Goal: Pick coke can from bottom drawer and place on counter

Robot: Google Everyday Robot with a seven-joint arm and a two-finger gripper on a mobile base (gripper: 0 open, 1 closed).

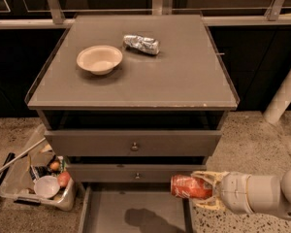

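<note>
The red coke can (190, 187) lies on its side in the air, held by my gripper (203, 190), whose pale fingers are shut around its right end. It hovers over the right side wall of the open bottom drawer (116, 212), just below the front of the middle drawer. Its shadow falls on the drawer's grey floor. My white arm reaches in from the lower right. The counter (184, 76) is the wide grey-brown cabinet top above, well higher than the can.
A cream bowl (99, 58) and a crumpled silver packet (141, 43) sit on the counter's back left part. A clear bin of odds and ends (39, 181) stands on the floor left of the cabinet. A white post (286, 93) rises at the right.
</note>
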